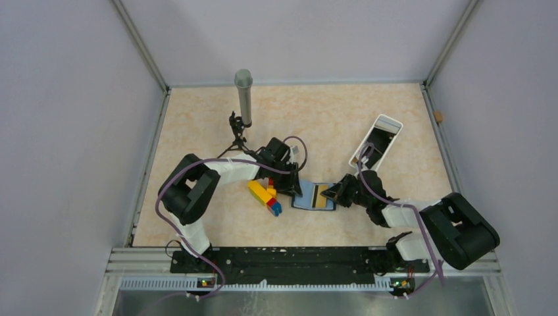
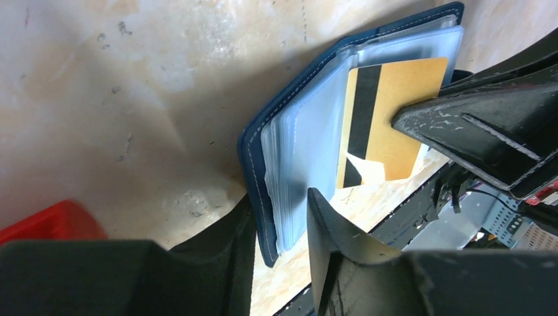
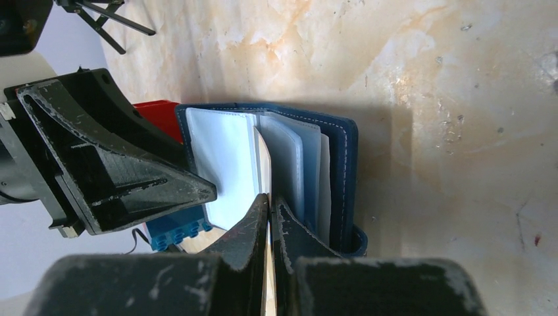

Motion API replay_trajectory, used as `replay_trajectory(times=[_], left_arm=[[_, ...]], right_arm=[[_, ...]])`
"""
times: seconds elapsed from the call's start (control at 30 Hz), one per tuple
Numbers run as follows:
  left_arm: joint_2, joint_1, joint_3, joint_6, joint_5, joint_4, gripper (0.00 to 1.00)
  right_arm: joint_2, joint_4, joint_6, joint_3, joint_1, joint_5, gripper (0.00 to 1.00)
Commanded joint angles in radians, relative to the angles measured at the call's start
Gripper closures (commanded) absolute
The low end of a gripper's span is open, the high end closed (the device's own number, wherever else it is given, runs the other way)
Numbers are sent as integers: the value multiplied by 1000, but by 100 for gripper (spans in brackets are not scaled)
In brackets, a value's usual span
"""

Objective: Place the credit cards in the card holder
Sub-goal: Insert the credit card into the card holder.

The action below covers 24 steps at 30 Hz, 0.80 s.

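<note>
Wallet (image 2: 303,131) lies open on the table (image 1: 342,112) between the arms, clear sleeves fanned. Left gripper (image 2: 279,201) straddles its near edge, fingers parted, likely to keep it open; cannot tell if it clamps. Right gripper (image 3: 270,201) pinches the yellow card (image 2: 388,112) edge-on, far end among the sleeves, looks lined up for a slot. Beige marbled top, pale walls (image 1: 66,131), toy bricks (image 1: 266,196) beside the wallet

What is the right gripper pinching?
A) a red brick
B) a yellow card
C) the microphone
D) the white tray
B: the right gripper is shut on the edge of the yellow card, right at the open wallet.
</note>
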State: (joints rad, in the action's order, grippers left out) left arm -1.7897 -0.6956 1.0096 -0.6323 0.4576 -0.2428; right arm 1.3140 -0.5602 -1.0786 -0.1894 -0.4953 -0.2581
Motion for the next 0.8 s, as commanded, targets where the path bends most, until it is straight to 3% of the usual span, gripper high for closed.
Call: replay_trajectory(times=[0.0,0.23,0.77], left_arm=[[-2,2,27,29,-35,-44,64],[5,2,29,37,-46,-70,64],[-32,2,37,48,-36,-66,77]], right_arm=[[19,43,6,27,-8,55,100],[46,18,15,23,-9,41,100],[107,-8,42,5,-23,16,100]])
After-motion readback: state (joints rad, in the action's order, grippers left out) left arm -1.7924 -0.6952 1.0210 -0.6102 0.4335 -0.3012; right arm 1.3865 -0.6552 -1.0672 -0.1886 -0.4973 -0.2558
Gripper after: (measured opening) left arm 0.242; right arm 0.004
